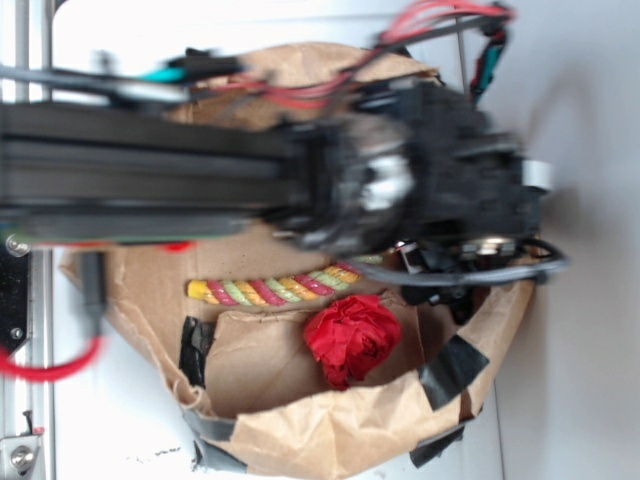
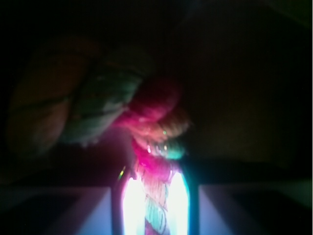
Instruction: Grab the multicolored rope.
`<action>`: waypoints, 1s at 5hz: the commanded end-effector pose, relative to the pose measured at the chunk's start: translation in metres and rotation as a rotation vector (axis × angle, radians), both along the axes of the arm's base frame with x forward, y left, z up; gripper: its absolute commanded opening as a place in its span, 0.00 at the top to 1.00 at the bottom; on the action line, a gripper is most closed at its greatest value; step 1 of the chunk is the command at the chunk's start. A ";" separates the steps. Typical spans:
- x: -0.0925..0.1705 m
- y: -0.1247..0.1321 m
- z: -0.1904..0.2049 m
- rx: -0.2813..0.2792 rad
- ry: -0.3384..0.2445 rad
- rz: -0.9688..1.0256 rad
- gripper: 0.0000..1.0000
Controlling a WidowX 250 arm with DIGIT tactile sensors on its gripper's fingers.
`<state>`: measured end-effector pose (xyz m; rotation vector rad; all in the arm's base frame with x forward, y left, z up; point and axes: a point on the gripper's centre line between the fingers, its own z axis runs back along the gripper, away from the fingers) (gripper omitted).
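- Brown paper basin (image 1: 300,430), exterior view: multicolored rope (image 1: 270,291) lies flat beside a red cloth ball (image 1: 350,338); its right end passes under the blurred gripper (image 1: 440,265).
- Wrist view: rope strands sit between two dark fingers (image 2: 117,205); whether the jaws are clamped cannot be told.

Your exterior view is bright and washed out: white glare at 12 and 9 o'clock, robot arm (image 1: 200,170) smeared by motion blur, soft shadow on the wall at 3 o'clock. Your wrist view is almost black; only a blown-out glow at 6 o'clock lights the multicolored rope (image 2: 156,147), with a pink cast, and everything is out of focus.
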<state>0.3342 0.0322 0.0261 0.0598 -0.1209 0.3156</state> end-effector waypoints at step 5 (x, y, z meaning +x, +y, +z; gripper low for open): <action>-0.044 -0.030 0.144 -0.097 -0.145 -0.126 1.00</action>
